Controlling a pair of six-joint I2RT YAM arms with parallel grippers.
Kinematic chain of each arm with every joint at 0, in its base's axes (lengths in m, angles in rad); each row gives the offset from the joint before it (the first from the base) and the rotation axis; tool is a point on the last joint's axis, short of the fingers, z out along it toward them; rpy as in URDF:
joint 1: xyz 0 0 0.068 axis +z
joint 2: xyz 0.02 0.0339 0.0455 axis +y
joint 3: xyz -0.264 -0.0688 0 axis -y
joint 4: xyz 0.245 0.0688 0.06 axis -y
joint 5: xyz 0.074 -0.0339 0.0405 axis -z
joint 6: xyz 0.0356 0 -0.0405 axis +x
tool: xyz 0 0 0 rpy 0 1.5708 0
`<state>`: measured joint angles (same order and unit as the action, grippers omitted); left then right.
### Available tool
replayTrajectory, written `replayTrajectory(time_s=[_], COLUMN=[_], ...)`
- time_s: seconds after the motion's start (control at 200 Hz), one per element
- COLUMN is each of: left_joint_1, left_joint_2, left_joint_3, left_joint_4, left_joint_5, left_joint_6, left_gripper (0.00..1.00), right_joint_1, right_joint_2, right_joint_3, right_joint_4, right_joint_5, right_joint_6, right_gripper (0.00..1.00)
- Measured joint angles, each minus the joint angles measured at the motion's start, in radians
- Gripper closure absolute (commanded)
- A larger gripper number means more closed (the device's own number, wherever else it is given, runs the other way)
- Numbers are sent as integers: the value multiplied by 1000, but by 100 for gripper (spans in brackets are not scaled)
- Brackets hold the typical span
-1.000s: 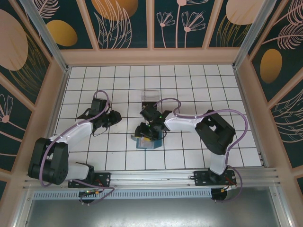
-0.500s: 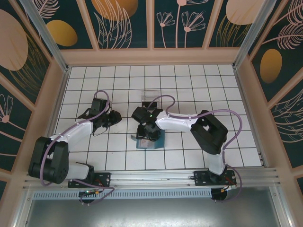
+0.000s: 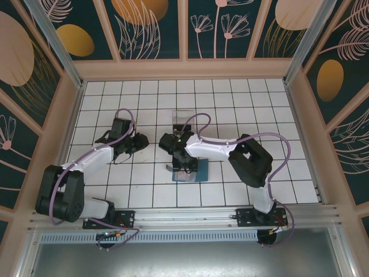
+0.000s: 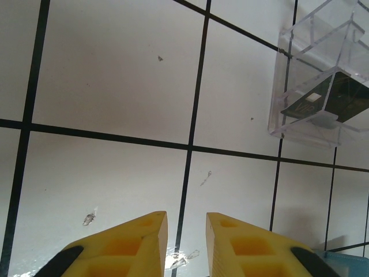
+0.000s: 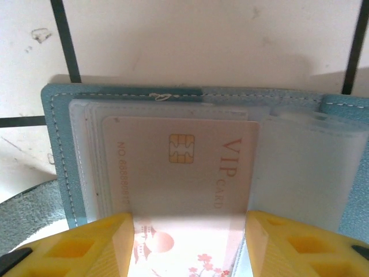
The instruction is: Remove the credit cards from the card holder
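Observation:
The slate-blue card holder [image 5: 63, 150] lies open on the tiles, its clear sleeves facing up; from above it sits near the table's middle [image 3: 199, 173]. A white VIP credit card [image 5: 179, 167] lies inside a sleeve. My right gripper [image 5: 190, 222] is part open over it, one yellow finger by each side edge; in the top view this gripper [image 3: 183, 163] hangs over the holder. A dark credit card [image 4: 340, 98] lies inside the clear plastic tray [image 4: 300, 69]. My left gripper [image 4: 187, 231] is open over bare tile, left of the holder [image 3: 138, 143].
The clear tray [image 3: 184, 118] stands just behind the right wrist. The holder's blue corner [image 4: 340, 271] peeks in at the bottom right of the left wrist view. Wooden walls ring the white tiled floor [image 3: 259, 115], with free tiles right and at the back.
The right wrist has turned above the holder. The holder has shifted slightly to the right. The left arm has stayed where it was.

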<state>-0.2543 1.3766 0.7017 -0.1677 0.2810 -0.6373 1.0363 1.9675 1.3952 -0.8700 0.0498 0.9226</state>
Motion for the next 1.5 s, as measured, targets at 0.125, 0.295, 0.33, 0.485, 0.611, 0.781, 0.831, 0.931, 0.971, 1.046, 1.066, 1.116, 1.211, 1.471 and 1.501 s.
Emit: replayTrajectory(time_s=[0.125, 0.295, 0.33, 0.485, 0.611, 0.781, 0.831, 0.931, 0.971, 1.046, 1.066, 1.116, 1.211, 1.471, 1.501], left_joint_1=[0, 0, 0, 0, 0, 0, 0, 0, 0, 0, 0, 0, 0, 0, 0], left_joint_2=[1, 2, 4, 8, 13, 16, 18, 22, 22, 22, 22, 22, 22, 21, 21], left_joint_3=[0, 0, 0, 4, 12, 16, 18, 26, 32, 45, 48, 54, 61, 63, 63], left_joint_4=[0, 0, 0, 0, 0, 0, -1, -2, -6, -15, -16, -17, -21, -29, -30], left_joint_5=[0, 0, 0, 0, 0, 3, 4, 3, 3, 3, 3, 3, 4, 7, 7], left_joint_6=[2, 2, 2, 2, 2, 2, 2, 6, 7, 9, 10, 10, 9, 8, 8], left_gripper=[75, 75, 75, 75, 75, 74, 74, 74, 74, 74, 74, 74, 74, 74, 74], right_joint_1=[3, 6, 6, 6, 6, 6, 6, 6, 6, 4, 4, 1, -7, -66, -76], right_joint_2=[1, 1, 1, 1, 1, 1, 1, 0, -4, -21, -26, -40, -71, -211, -234], right_joint_3=[19, 26, 26, 26, 27, 29, 29, 27, 19, -11, -18, -39, -87, -303, -335], right_joint_4=[-39, -82, -90, -123, -153, -183, -187, -191, -189, -190, -190, -190, -184, -39, -8], right_joint_5=[31, 70, 79, 105, 131, 159, 164, 172, 178, 186, 187, 189, 193, 138, 120], right_joint_6=[0, 0, 0, 0, 1, 4, 4, 5, 5, 10, 11, 13, 23, 26, 27], right_gripper=[44, 43, 43, 41, 40, 40, 40, 40, 40, 40, 40, 40, 40, 40, 41])
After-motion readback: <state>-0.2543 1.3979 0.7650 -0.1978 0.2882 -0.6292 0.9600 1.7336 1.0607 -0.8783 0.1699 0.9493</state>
